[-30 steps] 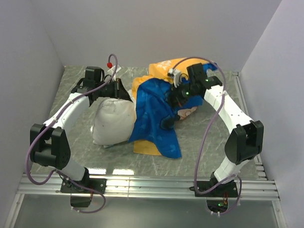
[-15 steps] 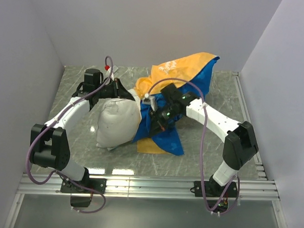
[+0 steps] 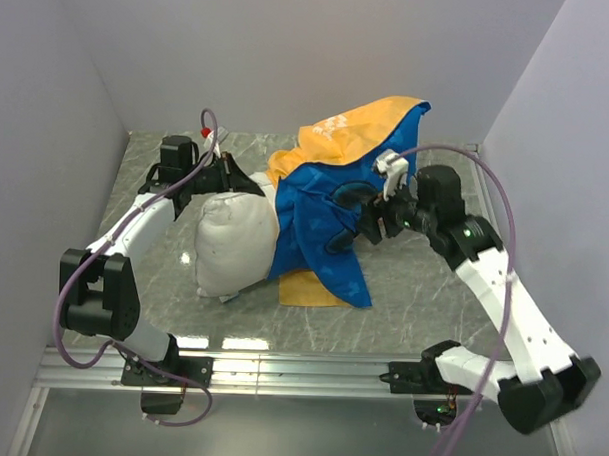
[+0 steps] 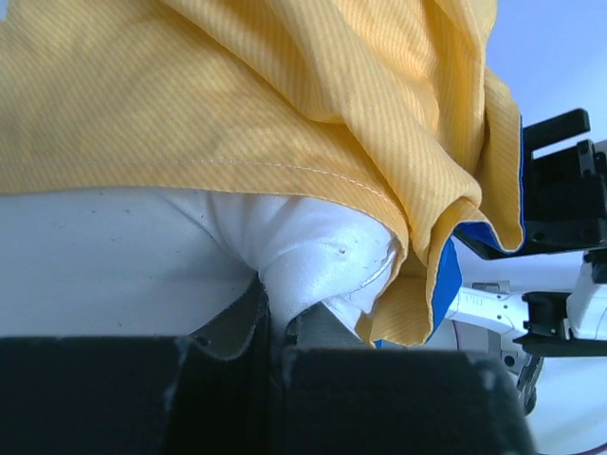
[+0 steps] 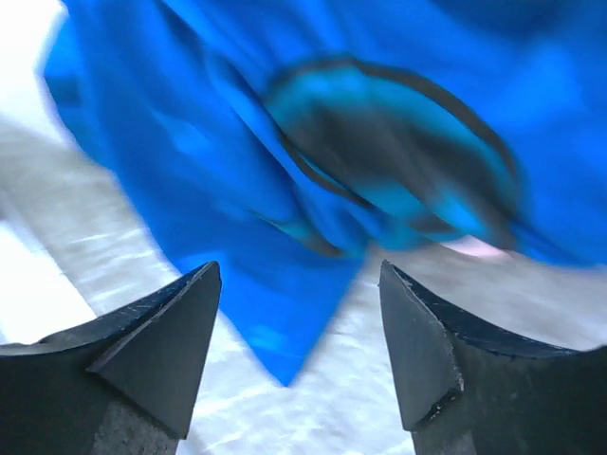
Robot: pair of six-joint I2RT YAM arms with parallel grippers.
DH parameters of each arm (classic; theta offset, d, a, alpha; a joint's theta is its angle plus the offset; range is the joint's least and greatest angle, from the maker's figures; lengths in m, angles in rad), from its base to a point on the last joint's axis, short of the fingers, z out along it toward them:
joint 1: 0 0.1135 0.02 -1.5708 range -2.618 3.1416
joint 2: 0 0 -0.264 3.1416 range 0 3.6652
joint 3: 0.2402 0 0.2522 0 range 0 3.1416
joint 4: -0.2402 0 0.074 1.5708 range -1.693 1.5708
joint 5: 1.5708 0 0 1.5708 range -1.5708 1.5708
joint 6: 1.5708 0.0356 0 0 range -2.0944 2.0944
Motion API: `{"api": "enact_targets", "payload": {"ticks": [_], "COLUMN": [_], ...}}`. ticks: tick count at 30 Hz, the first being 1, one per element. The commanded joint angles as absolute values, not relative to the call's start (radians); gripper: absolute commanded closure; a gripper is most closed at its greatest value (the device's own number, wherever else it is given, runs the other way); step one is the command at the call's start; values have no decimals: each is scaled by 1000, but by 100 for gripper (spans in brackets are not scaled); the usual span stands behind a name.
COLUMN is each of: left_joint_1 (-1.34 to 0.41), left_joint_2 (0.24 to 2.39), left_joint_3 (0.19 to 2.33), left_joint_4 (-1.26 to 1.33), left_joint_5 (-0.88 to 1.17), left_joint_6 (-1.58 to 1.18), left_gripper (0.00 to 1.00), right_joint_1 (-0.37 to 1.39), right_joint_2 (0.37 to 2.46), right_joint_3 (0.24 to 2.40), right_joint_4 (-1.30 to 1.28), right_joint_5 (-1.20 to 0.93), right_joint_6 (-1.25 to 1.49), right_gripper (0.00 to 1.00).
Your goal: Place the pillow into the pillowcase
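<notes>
Pillow (image 3: 234,248) lies on the table (image 3: 412,292), left of the middle, plump and white. Its near end is bare and its right side is covered by the pillowcase (image 3: 320,214). The case's blue face drapes down over that side and spreads in folds onto the table. Its orange-yellow face with white lettering rises behind, lifted toward the back wall. A strip of orange-yellow shows flat on the table under the blue front corner, just beside the pillow's near end.

My left hand (image 4: 275,327) is at the pillow's far end, pressed together and pinching a bunched corner of the pillow's white fabric. Seen from my left wrist, the orange-yellow hem with its stitched seam hangs just above that pinch and lies over the white cloth. A sliver of the blue face shows at its right edge.

My right hand (image 5: 299,275) sits at the right side of the pillowcase, high over the table, with its fingers spread wide and nothing between them. From my right wrist, the blue cloth with a dark, blurred printed shape fills the view beyond the fingertips. One blue corner points down toward the gap, and grey marbled table shows on either side of it.
</notes>
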State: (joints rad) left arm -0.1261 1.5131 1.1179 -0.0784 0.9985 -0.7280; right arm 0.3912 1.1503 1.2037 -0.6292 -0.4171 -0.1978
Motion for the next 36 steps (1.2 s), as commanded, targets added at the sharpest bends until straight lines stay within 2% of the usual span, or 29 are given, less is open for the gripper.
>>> {"api": "enact_targets", "payload": {"ticks": [1,8,10,11,12,13,14,15,16,20,22,30,36], "left_joint_1": [-120,-120,-118,-117,-115,-112,-110,-107,-107,-106,-106,-109,-175], "left_joint_2": [1503,1529,1531,1531,1532,1534,1534,1532,1531,1537,1529,1491,1459], "left_joint_3": [1127,1161,1161,1160,1154,1151,1140,1129,1124,1086,1074,1011,1018], "left_joint_4": [-49,-49,-49,-48,-45,-43,-31,-12,20,119,149,169,192], "left_joint_5": [1011,1012,1011,1011,1009,1008,1005,1006,1003,992,988,1000,1012], "left_joint_6": [-753,-756,-756,-756,-762,-764,-772,-802,-810,-890,-939,-953,-901], "left_gripper": [100,99,99,99,99,99,100,100,100,99,100,100,100], "right_joint_1": [408,445,459,463,468,491,515,564,665,880,910,755,742], "right_joint_2": [1130,1219,1258,1268,1288,1296,1302,1302,1298,1337,1419,1603,1655], "right_joint_3": [1073,973,979,982,994,1008,1021,1040,1045,1090,1162,1360,1507], "right_joint_4": [-465,-285,-238,-224,-219,-236,-264,-319,-342,-416,-497,-576,-569], "right_joint_5": [-141,-110,-106,-110,-126,-146,-184,-230,-267,-509,-619,-641,-585], "right_joint_6": [-264,-244,-238,-238,-235,-227,-212,-204,-196,-129,-152,-210,-209], "right_gripper": [25,24,29,36,68,85,96,100,100,100,100,100,100]}}
